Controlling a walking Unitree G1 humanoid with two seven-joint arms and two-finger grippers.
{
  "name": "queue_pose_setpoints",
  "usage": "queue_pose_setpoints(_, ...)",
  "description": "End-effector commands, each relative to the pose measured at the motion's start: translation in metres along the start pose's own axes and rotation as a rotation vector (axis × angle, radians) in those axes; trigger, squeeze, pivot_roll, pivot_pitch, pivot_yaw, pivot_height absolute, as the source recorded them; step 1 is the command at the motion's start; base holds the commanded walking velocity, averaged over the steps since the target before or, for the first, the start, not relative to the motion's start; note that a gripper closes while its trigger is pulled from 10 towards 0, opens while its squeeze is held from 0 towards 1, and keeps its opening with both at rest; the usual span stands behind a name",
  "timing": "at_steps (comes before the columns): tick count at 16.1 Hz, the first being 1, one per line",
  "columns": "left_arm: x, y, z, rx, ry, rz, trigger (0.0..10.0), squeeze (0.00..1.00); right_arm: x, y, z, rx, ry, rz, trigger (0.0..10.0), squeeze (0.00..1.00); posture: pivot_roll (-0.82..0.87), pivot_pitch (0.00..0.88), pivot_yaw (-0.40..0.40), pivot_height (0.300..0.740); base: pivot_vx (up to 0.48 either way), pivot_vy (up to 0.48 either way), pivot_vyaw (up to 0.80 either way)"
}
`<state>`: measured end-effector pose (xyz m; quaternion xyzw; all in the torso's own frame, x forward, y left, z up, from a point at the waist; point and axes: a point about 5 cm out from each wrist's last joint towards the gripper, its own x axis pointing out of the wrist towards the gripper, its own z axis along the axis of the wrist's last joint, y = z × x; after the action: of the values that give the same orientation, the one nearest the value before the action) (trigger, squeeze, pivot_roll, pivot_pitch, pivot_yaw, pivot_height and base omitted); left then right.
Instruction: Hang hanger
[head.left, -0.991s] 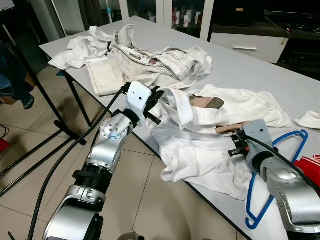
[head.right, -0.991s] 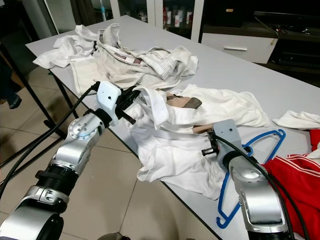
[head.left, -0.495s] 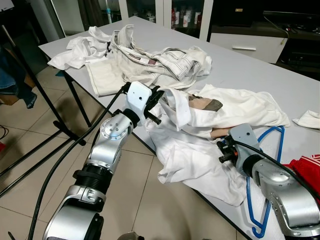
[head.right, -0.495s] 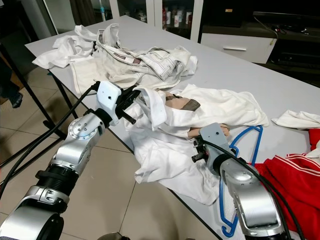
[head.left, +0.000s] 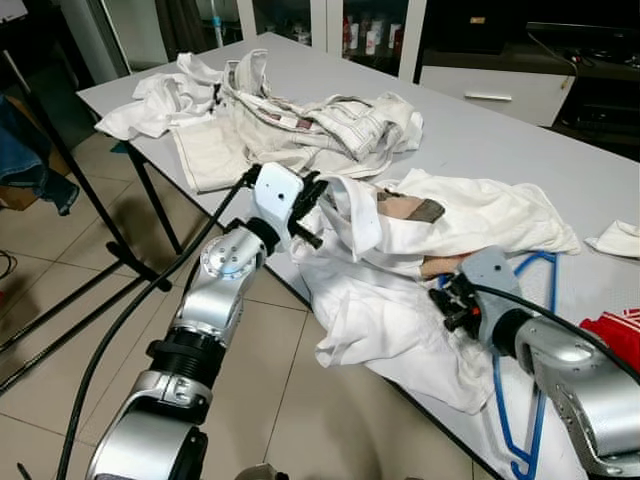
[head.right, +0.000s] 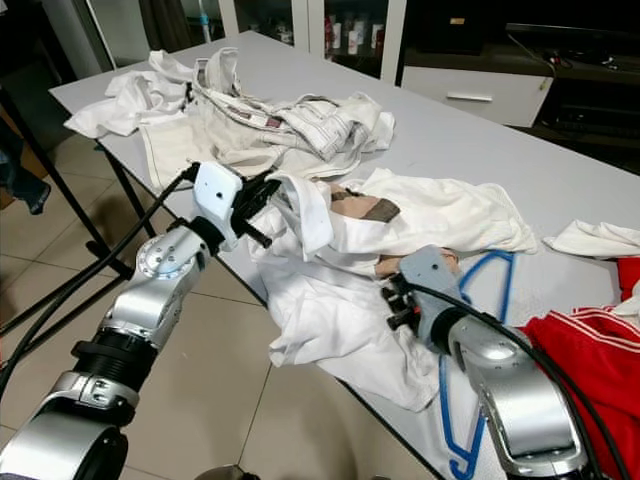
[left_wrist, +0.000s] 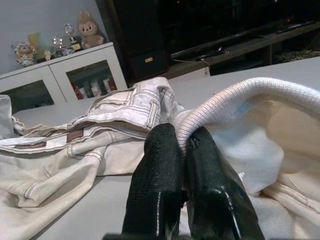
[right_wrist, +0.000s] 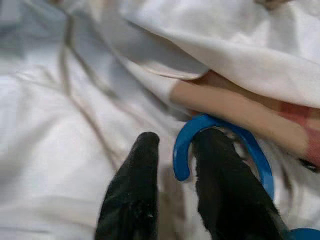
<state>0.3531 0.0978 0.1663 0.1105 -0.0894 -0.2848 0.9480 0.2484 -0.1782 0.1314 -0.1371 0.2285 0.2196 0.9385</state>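
Note:
A blue plastic hanger (head.left: 500, 400) lies on the grey table (head.left: 480, 140) near its front right edge. Its hook (right_wrist: 200, 130) points into the folds of a white shirt (head.left: 400, 310). My right gripper (head.left: 452, 300) is shut on the hook, whose tip sits between the black fingers (right_wrist: 135, 190). The shirt spreads over the table's front edge and partly hangs off it. At the shirt's left side, my left gripper (head.left: 318, 205) is shut on its ribbed collar (left_wrist: 225, 100) and holds that part lifted.
A pile of beige and white clothes (head.left: 300, 120) covers the far left of the table. A red garment (head.left: 615, 335) and a small white cloth (head.left: 615, 240) lie at the right. Black rack legs (head.left: 90, 190) stand on the tiled floor at left. Cabinets (head.left: 490, 90) stand behind.
My right gripper has moved left along the table with the blue hanger, bringing the hook into the shirt's folds. The left arm and collar have stayed still.

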Motion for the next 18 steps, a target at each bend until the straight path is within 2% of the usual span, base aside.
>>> queue_pose_setpoints(1,0.003,0.003,0.004,0.012,-0.012,0.008,10.0,0.00,-0.002,0.002,0.007,-0.016,-0.027,0.023,10.0,0.76,-0.05,0.005,0.055,0.723,0.000,0.000,0.00)
queue_pose_setpoints(2,0.003,0.003,0.004,0.011,-0.013,0.006,10.0,0.00,-0.002,-0.001,0.010,-0.026,-0.034,0.022,10.0,0.00,-0.05,0.005,0.055,0.723,0.000,0.000,0.00)
queue_pose_setpoints(7,0.003,0.002,0.005,0.010,-0.014,0.011,10.0,0.00,-0.004,-0.012,0.016,-0.020,-0.056,-0.005,10.0,0.00,-0.04,0.004,0.047,0.723,0.000,0.000,0.00)
queue_pose_setpoints(13,0.002,0.004,0.004,0.012,-0.012,0.016,10.0,0.00,-0.017,-0.030,0.027,-0.043,-0.108,0.012,10.0,0.00,-0.04,0.004,0.049,0.723,0.000,0.000,0.00)
queue_pose_setpoints(15,0.003,0.003,0.004,0.012,-0.014,0.012,10.0,0.00,-0.021,-0.049,0.023,-0.137,-0.064,-0.049,10.0,0.00,-0.04,0.001,0.049,0.723,0.000,0.000,0.00)
queue_pose_setpoints(16,0.003,0.003,0.004,0.012,-0.015,0.011,10.0,0.00,-0.022,-0.063,0.019,-0.158,-0.020,-0.088,10.0,0.00,-0.04,0.001,0.049,0.723,0.000,0.000,0.00)
queue_pose_setpoints(17,0.003,0.003,0.005,0.012,-0.015,0.012,10.0,0.00,-0.022,-0.069,0.017,-0.161,-0.003,-0.106,10.0,0.01,-0.04,0.000,0.043,0.723,0.000,0.000,0.00)
queue_pose_setpoints(18,0.003,0.003,0.005,0.012,-0.015,0.013,10.0,0.00,-0.021,-0.073,0.015,-0.148,0.006,-0.123,10.0,1.00,-0.03,0.001,0.040,0.723,0.000,0.000,0.00)
